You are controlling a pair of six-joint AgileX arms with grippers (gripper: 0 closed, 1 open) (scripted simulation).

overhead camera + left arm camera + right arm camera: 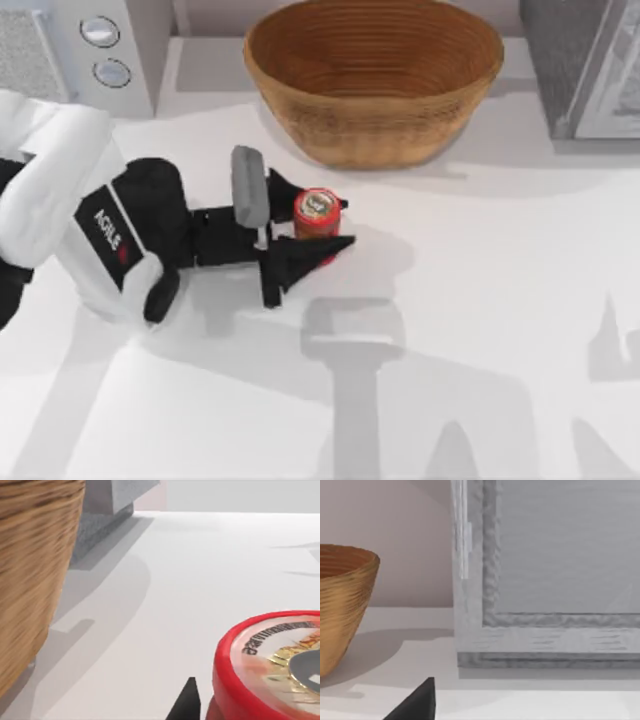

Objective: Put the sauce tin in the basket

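While your left gripper (322, 226) sits low at table centre-left, its two black fingers (300, 258) are closed on either side of the one tin (317, 213), gripping it. Tin stands upright on the table (480, 300). One basket (373, 75) sits beyond it, near, not touching. Right arm is parked near a grey cabinet (550, 580).

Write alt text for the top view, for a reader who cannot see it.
The left gripper reaches in from the table's left, its black fingers either side of the upright sauce tin on the white table. The empty basket sits just behind the tin, flanked by grey appliances.
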